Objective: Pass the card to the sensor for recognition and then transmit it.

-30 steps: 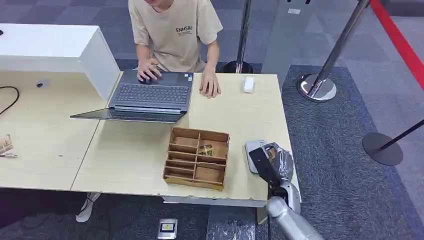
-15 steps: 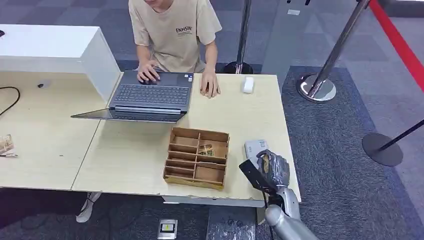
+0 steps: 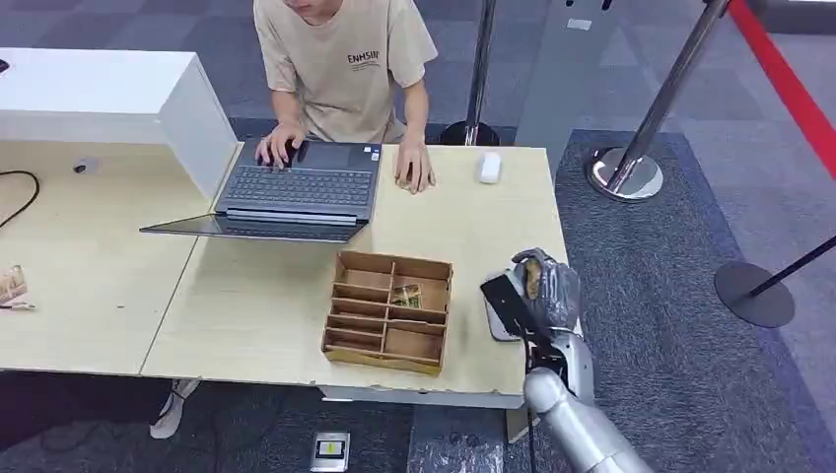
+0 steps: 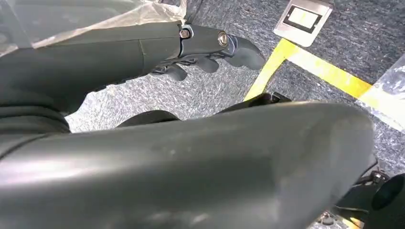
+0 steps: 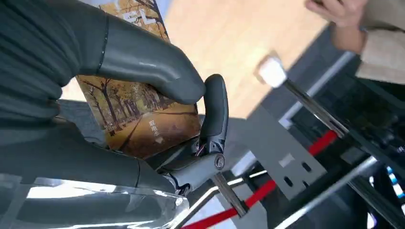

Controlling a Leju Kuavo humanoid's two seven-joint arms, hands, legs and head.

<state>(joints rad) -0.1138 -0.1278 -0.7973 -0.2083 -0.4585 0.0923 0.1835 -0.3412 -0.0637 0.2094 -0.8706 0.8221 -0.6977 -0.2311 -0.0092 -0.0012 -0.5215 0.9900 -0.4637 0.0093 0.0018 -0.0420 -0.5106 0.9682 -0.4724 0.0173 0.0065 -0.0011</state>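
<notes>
Left hand (image 4: 210, 47): hangs beside the robot's body over the grey carpet; its fingers are loosely curled and hold nothing, so it has no part in the task at this point.
Laptop (image 3: 296, 187): open at the far side of the counter (image 3: 246, 305), with a person (image 3: 345, 59) seated behind it, one hand on the keys and the other resting on the counter beside it.
Organiser tray (image 3: 387, 311): a wooden divided box near the counter's front edge; one middle compartment has a small printed item in it, too small to identify.
Sensor (image 3: 496, 317): the pale flat reader at the counter's right front corner, mostly hidden behind the right hand.
Right hand (image 3: 537, 291): raised just above the sensor; the thumb and fingers (image 5: 215, 112) are pressed together on the card, with the thumb lying across its face.
Card (image 5: 138, 114): printed with an autumn avenue of trees, held in the right hand above the sensor and clear of the counter.
Done: the card is picked up and brought to the sensor area.
Uncertain: whether the reading has registered cannot be told.
Left: the handover, judged to be toward the person across the counter, is not yet begun.
</notes>
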